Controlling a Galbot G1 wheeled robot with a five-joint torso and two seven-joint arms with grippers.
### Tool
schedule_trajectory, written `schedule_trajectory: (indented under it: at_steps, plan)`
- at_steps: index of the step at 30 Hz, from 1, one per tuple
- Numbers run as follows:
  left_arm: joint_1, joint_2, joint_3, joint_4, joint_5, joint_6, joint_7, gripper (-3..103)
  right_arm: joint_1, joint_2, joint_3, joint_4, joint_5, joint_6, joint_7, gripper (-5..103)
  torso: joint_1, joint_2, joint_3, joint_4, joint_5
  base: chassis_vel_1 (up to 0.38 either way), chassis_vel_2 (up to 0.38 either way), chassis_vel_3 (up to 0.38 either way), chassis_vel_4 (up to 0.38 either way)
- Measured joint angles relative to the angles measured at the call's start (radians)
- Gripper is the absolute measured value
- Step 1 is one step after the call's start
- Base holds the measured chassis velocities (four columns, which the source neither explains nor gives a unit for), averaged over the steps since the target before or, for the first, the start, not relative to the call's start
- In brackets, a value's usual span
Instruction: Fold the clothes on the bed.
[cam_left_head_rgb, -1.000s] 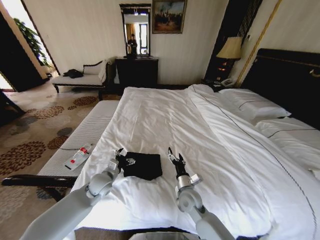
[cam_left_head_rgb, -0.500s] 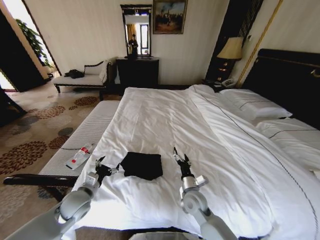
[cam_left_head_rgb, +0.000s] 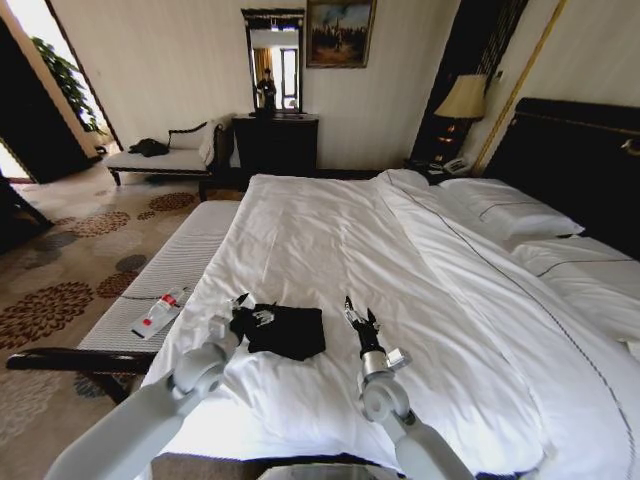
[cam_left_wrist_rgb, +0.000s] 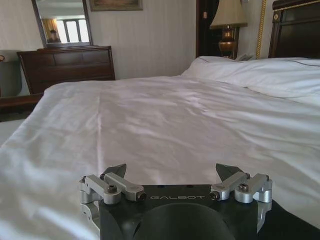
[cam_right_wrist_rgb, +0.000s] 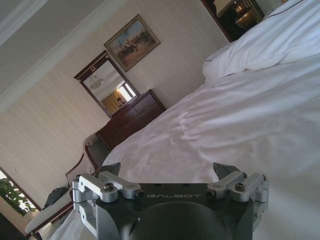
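Far left, off the bed (cam_left_head_rgb: 330, 225): a small red-and-white bottle (cam_left_head_rgb: 158, 312) on the striped bench (cam_left_head_rgb: 185, 262), well clear of the work and best left alone.

Next, the left end effector (cam_left_head_rgb: 243, 312), fingers spread wide with nothing between them, hanging right at the near-left edge of the black T-shirt (cam_left_head_rgb: 292, 336). Impossible to tell from the head view whether touching the cloth or just above it.

In the middle, the T-shirt itself: a compact dark packet lying on the white sheet near the foot of the bed, between the two arms, apparently already doubled over more than once. Probably a late stage of the fold, with tidying or one last turn left.

To do that well:
- Lower onto the left edge squarely and pinch every layer together, not only the top one; soft fabric, likely to peel apart otherwise.
- Avoid catching the sheet underneath, since a fold of white bedding dragged along would spoil the packet.
- Lift only enough to clear the cloth, then carry the edge straight across toward the right edge and lay it down flat.

Just right of the shirt, apart from it: the right end effector (cam_left_head_rgb: 361, 318), likewise wide and empty, pointing up the bed. Useful as a hold-down on the right edge against sliding.

Farther right, pillows (cam_left_head_rgb: 510, 215), out of the way.
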Motion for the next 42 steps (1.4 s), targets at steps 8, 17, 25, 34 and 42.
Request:
schedule_trajectory:
  at_steps: [8, 17, 25, 34, 42]
  plan:
    - [-0.112, 0.001, 0.149, 0.040, -0.058, 0.106, -0.063, 100, -0.013, 0.010, 0.002, 0.004, -0.007, -0.009, 0.002, 100, 0.000, 0.000, 0.000, 0.0007, -0.0001, 0.000, 0.000, 0.000, 0.000]
    - [0.179, 0.210, -0.077, -0.129, 0.010, 0.081, -0.059, 100, -0.020, 0.012, 0.000, 0.014, -0.016, -0.012, 0.005, 100, 0.000, 0.000, 0.000, 0.0012, -0.0001, 0.000, 0.000, 0.000, 0.000]
    - [0.385, 0.296, -0.229, -0.186, 0.098, 0.030, -0.060, 100, -0.051, 0.014, 0.020, 0.032, -0.037, -0.012, 0.014, 100, 0.000, 0.000, 0.000, 0.0006, -0.0003, 0.000, 0.000, 0.000, 0.000]
    - [0.395, 0.293, -0.414, -0.243, -0.019, -0.013, -0.070, 100, -0.069, 0.008, 0.137, 0.072, -0.032, 0.003, 0.038, 100, 0.000, 0.000, 0.000, 0.0004, 0.0000, 0.000, 0.000, 0.000, 0.000]
    - [0.454, 0.016, -0.755, -0.405, -0.164, -0.052, -0.089, 100, -0.165, -0.016, 0.321, 0.227, -0.181, -0.022, 0.060, 100, 0.000, 0.000, 0.000, 0.0004, 0.0000, 0.000, 0.000, 0.000, 0.000]
